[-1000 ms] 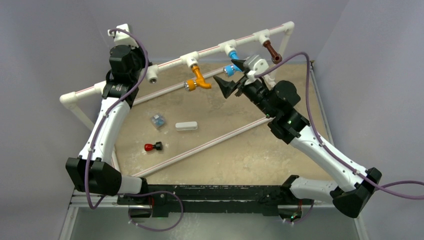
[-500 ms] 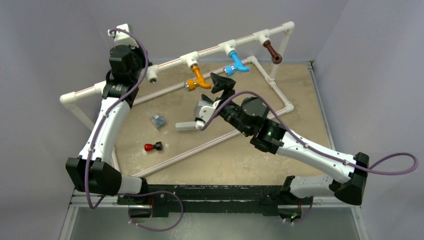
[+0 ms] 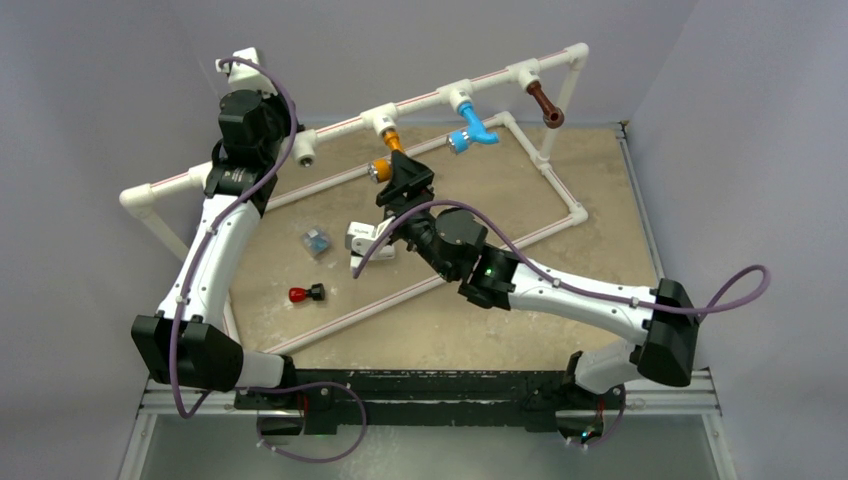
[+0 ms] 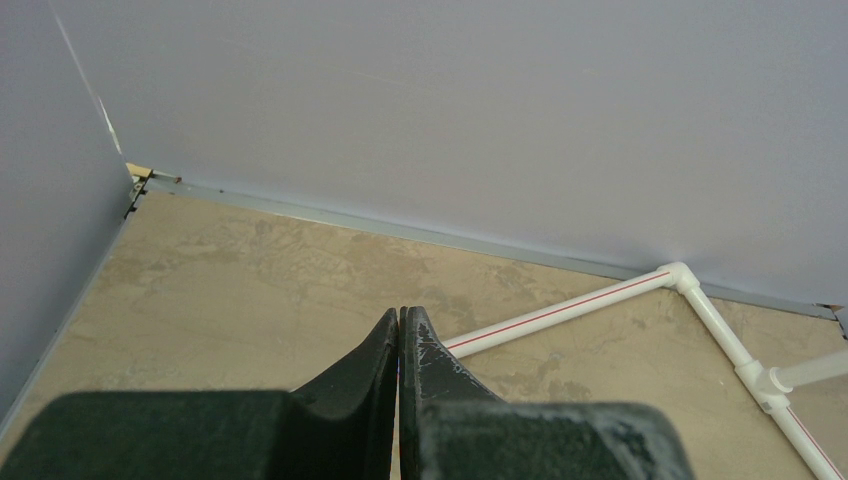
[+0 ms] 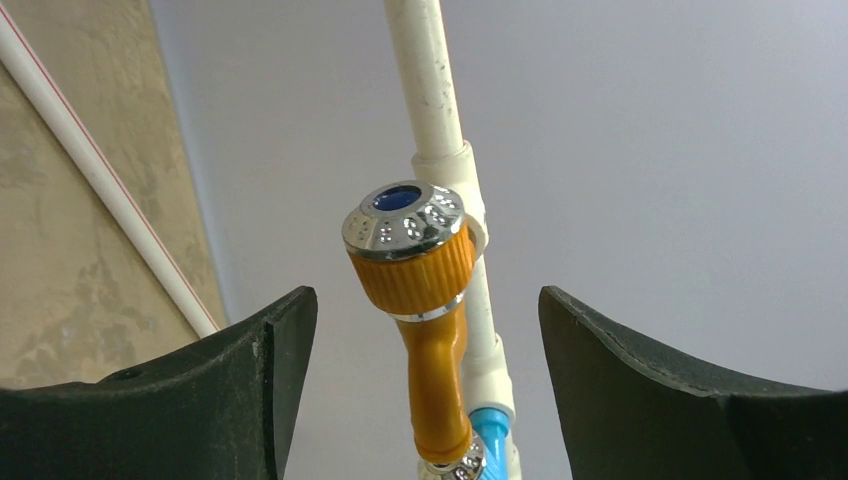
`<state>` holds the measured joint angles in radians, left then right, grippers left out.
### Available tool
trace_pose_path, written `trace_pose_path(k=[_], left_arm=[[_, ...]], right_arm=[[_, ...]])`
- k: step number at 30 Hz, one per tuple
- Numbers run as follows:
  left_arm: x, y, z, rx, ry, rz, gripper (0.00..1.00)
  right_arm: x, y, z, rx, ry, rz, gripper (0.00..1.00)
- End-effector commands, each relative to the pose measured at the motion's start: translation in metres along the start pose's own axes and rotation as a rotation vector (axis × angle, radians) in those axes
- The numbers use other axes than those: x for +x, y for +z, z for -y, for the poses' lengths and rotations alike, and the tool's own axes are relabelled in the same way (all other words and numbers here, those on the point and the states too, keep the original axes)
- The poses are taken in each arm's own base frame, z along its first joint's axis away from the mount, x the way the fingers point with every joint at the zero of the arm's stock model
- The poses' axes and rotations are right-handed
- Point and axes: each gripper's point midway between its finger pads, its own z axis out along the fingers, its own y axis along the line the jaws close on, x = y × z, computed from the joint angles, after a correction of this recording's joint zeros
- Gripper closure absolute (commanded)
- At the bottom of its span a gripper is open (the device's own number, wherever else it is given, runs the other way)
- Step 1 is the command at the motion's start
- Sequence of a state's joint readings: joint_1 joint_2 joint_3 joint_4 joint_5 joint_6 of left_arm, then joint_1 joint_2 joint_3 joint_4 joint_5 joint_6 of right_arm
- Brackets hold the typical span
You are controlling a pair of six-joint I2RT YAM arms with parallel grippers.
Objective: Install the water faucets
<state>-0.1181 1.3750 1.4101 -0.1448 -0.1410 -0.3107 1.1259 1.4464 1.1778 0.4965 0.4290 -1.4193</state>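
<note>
— Where's your right tool (image 5: 423,300)?
— I have it spread wide either side of the orange-yellow faucet (image 5: 412,268) on the white pipe (image 5: 428,90), not touching it.
— And the left tool (image 4: 400,335)?
— Pressed together, empty, above the counter (image 4: 250,270).

Glossy plastic orange faucet (image 5: 412,272), mirror-bright metal end; scuffed matt plastic white pipe (image 5: 428,90); mottled desk (image 3: 480,340), probably rough.

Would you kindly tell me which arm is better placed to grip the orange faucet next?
Right. The right gripper is open, with the orange faucet lined up between its fingers; the left gripper is shut, pointing toward the back wall.
</note>
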Motion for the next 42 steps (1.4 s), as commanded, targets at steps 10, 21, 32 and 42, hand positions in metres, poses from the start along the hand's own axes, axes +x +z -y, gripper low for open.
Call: trace_pose_path(k=[10, 21, 32, 42], left_arm=[[0.085, 0.002, -0.016, -0.037, 0.048, -0.27, 1.0], [0.086, 0.002, -0.016, -0.036, 0.048, -0.274, 1.0], [0.087, 0.003, -0.014, -0.028, 0.043, -0.277, 1.0], [0.087, 0.003, -0.014, -0.028, 0.042, -0.278, 1.0]], right_arm=[[-0.001, 0.019, 0.039, 0.224, 0.005, -0.059, 0.53], [0.021, 0.019, 0.046, 0.329, 0.259, -0.106, 1.0], [0.02, 0.026, 0.053, 0.366, 0.903, 0.012, 1.0], [0.032, 0.033, 0.052, 0.368, 1.669, 0.133, 1.0]])
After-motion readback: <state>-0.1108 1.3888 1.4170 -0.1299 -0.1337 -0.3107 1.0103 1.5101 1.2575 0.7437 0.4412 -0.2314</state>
